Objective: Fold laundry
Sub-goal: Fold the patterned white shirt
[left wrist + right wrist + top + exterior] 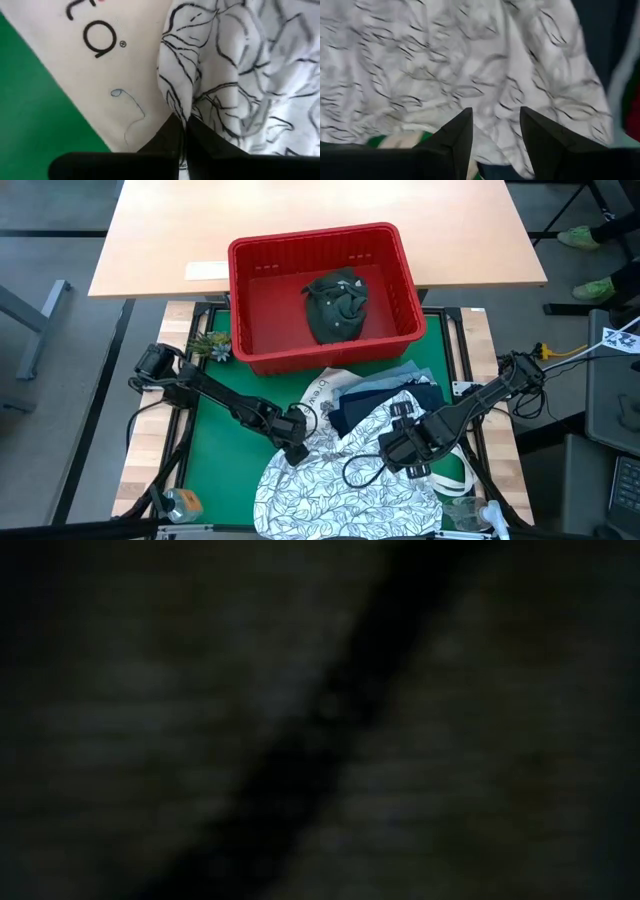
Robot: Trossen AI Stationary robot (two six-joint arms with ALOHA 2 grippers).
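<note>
On the green tabletop (215,470), seen from above, the laundry lies heaped toward five o'clock: the white leaf-print garment (330,480) is spread on top at six o'clock, with navy cloth (365,405) and a strip of light blue denim (385,377) showing just beyond it, toward twelve. A dark olive garment (335,305) sits apart, bundled inside the red basket (400,260) at twelve o'clock, and a white printed bag (325,390) peeks out from under the pile beside the left tool. The left tool (297,452) is down at the leaf-print garment's nine o'clock edge; in its wrist view the fingers (172,137) meet on a raised fold of the printed cloth, so it is closed and pinching that edge. The right tool (412,470) hangs over the garment's three o'clock side; its wrist view shows the fingers (457,135) spread apart with nothing between them, the cloth just below. The low view is dark and gives nothing. The step in hand looks like taking up the leaf-print garment by two points so that it can be lifted clear and laid flat. The next move probably calls for the right tool to drop onto the cloth and close on one layer only, then for both arms to rise together, keeping the bag and the navy cloth from being dragged along.
</note>
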